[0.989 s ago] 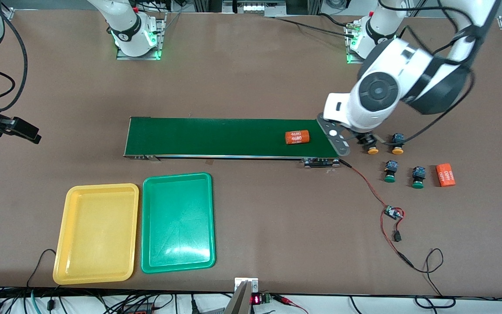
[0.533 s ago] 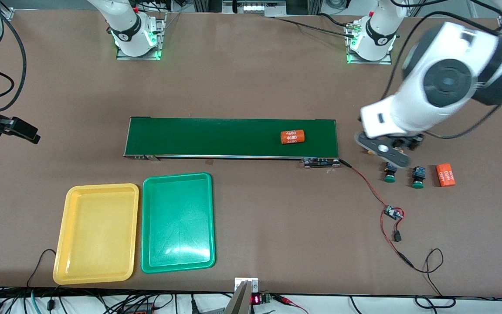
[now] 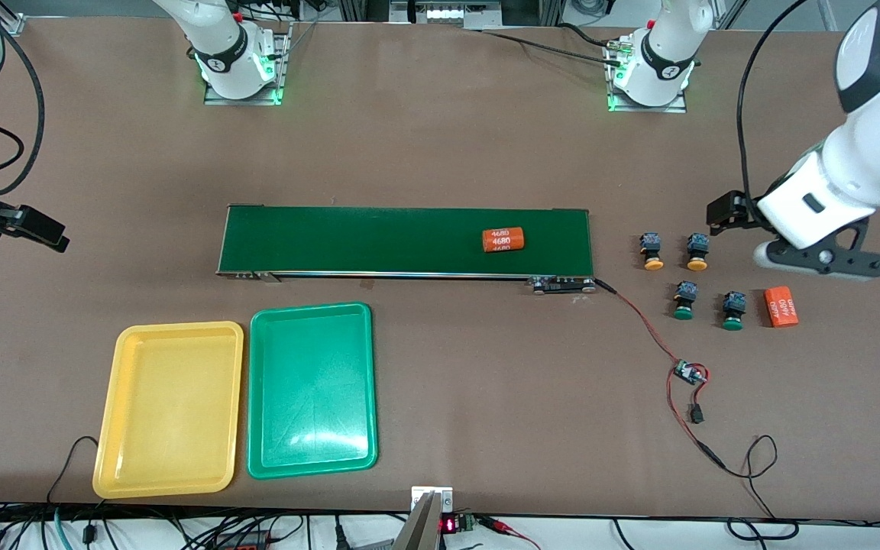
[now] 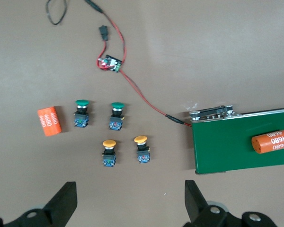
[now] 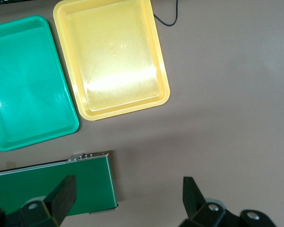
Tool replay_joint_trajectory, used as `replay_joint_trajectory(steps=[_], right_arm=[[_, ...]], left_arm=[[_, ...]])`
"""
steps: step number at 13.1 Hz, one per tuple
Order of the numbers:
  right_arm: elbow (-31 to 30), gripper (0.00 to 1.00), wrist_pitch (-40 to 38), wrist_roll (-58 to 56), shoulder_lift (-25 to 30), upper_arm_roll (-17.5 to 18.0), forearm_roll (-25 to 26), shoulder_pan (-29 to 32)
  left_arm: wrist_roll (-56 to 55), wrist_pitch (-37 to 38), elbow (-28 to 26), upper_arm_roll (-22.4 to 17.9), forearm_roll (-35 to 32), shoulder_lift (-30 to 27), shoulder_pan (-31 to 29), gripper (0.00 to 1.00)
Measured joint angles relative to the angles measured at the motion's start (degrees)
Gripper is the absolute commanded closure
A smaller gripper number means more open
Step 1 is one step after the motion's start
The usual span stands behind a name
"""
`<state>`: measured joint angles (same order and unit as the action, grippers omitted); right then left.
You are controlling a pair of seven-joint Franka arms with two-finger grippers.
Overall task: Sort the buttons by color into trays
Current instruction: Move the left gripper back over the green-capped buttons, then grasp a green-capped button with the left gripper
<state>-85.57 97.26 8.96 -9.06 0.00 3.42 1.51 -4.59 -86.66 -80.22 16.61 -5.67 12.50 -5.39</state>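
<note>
The left wrist view shows what the front view hides: the left gripper (image 4: 128, 203) has its fingers spread wide with nothing between them, and it looks straight down on all four buttons. The right wrist view likewise shows the right gripper (image 5: 125, 201) with fingers wide apart and empty, up over bare table near the conveyor belt (image 5: 52, 187) end, with the yellow tray (image 5: 111, 56) and green tray (image 5: 31, 82) side by side below. In the front view the two yellow buttons (image 3: 652, 251) (image 3: 697, 251) sit beside each other off the belt's end toward the left arm's end of the table, and the two green buttons (image 3: 684, 299) (image 3: 732, 309) sit just nearer the camera — all four apart from one another and untouched. The left gripper (image 3: 723, 210) hangs over the table beside the yellow pair, toward the left arm's end, clear of every button; an orange cylinder (image 3: 781, 305) lies beside the green pair. A second ago that gripper was lower than now, near the yellow buttons at the belt's end; since then the arm has swung up and away, and the cylinder on the belt (image 3: 503, 240) has crept toward the right arm's end. The right arm waits at the table's edge (image 3: 27, 225).
</note>
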Motion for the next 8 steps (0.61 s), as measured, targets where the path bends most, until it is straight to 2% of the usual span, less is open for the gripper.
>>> replay_joint_trajectory(steps=[2,4,8], right_arm=[[0.0,0.00,0.0,0.0,0.0,0.0,0.0,0.0],[0.0,0.00,-0.2,0.0,0.0,0.0,0.0,0.0],[0.0,0.00,-1.1,0.0,-0.2,-0.1,0.0,0.5]], left_arm=[[-1.0,-1.5,-2.6,-1.7,0.0,-0.4,0.4,0.00],[-1.1,-6.9,-7.8,-4.0,0.0,0.2,0.3,0.00],[-1.2,-17.5,-14.3,-8.3,0.1,5.6,0.2,0.00]])
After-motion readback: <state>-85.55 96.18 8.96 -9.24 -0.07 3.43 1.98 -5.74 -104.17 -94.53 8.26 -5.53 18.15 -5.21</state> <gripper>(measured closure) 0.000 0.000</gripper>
